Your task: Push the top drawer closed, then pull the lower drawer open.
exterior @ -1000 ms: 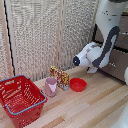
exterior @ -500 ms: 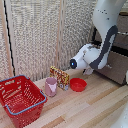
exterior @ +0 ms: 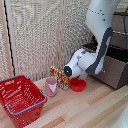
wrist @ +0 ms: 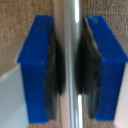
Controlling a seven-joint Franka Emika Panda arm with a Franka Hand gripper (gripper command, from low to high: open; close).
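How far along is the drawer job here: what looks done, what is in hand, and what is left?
Done, apparently: the top drawer sits set back, looking closed. In hand: the end effector is clamped on a silver bar handle, and the lower drawer juts forward, seemingly partly open. Left: perhaps more pull, then release. The exterior view hides the grip itself.

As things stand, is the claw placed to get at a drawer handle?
Probably yes. In the wrist view the silver handle runs between the claw's blue fingers, nothing blocking it. Which drawer it belongs to isn't clear; the arm hides that in the exterior view.
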